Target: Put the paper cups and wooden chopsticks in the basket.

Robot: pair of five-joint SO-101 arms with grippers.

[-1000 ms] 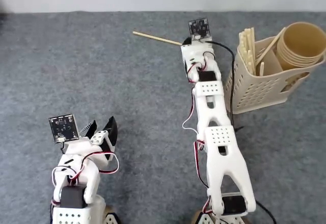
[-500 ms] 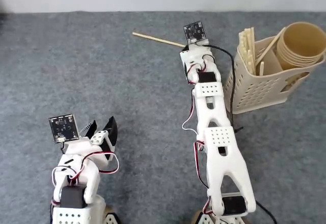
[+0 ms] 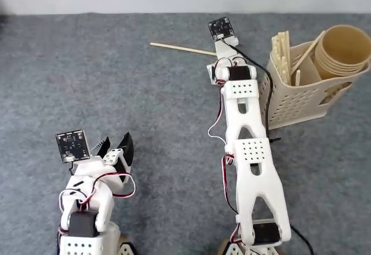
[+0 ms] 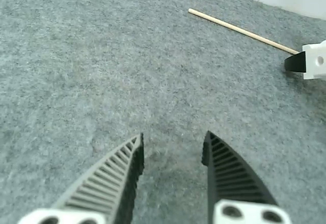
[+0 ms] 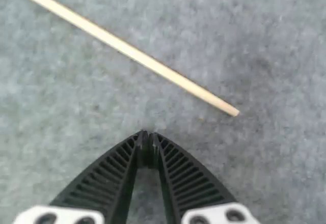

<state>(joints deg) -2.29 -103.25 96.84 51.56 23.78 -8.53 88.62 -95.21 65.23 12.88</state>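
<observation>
One wooden chopstick point(image 3: 181, 48) lies on the grey carpet at the back, also seen as chopstick point(image 5: 117, 45) and chopstick point(image 4: 239, 30). My right gripper point(image 5: 147, 138) is shut and empty, its tips just short of the chopstick's near end. The right arm point(image 3: 243, 121) stretches far back beside the basket point(image 3: 295, 101), which holds stacked paper cups point(image 3: 345, 52) and several chopsticks point(image 3: 282, 58). My left gripper point(image 4: 172, 147) stands open over bare carpet at the front left point(image 3: 116, 145).
A white wall edge runs along the back of the carpet point(image 3: 87, 81). A black cable point(image 3: 264, 87) hangs between the right arm and the basket. The right gripper's tip point(image 4: 305, 62) shows far off in the left wrist view.
The right arm has stretched farther back and turned its wrist, bringing the shut gripper beside the chopstick's end; the chopstick shifted slightly. The left arm has not moved.
</observation>
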